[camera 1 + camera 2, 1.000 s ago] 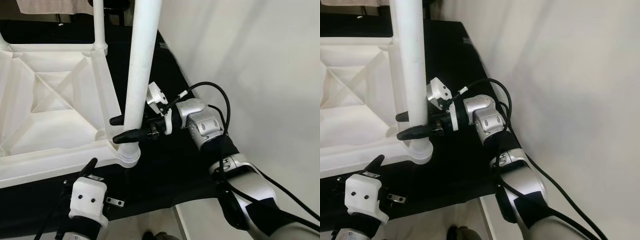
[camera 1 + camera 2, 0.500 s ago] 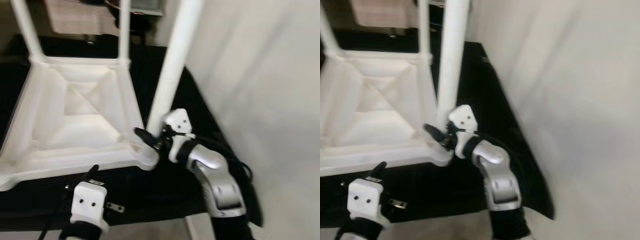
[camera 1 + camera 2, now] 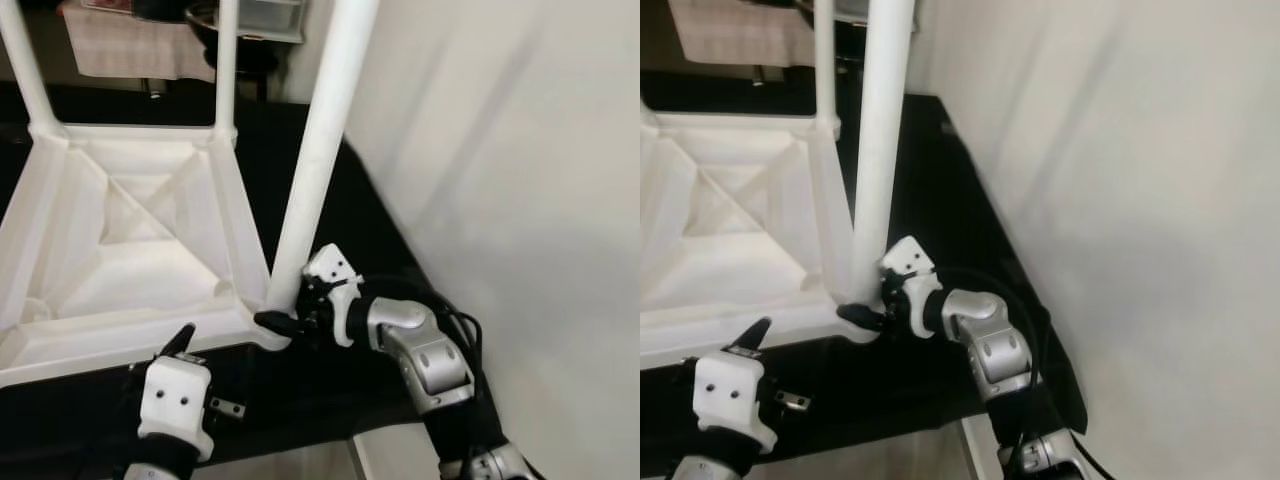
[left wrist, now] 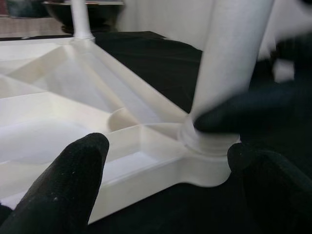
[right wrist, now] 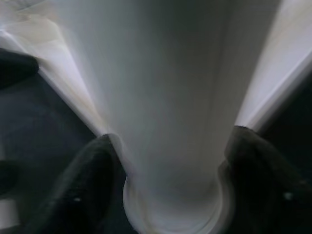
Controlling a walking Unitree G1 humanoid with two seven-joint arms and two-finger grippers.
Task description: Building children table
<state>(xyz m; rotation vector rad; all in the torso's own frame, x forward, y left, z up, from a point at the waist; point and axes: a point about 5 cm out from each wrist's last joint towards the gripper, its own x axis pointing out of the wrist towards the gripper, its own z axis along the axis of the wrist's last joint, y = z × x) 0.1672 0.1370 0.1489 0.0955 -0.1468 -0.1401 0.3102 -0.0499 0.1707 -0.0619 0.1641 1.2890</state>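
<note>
While the white tabletop (image 3: pixel 130 250) lies upside down on black cloth, my right tool (image 3: pixel 283 318) clasps the leg (image 3: pixel 315 150) at its corner socket, seemingly tight. My left tool (image 4: pixel 161 170) hovers released nearby. I'd press straight down, keeping the leg upright.

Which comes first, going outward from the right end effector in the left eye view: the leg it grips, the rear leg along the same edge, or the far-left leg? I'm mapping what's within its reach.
1. The near corner leg, between the fingers of the right end effector, at its base.
2. The rear leg, behind it along the table's right edge.
3. The far-left leg, across the upturned tabletop.
</note>
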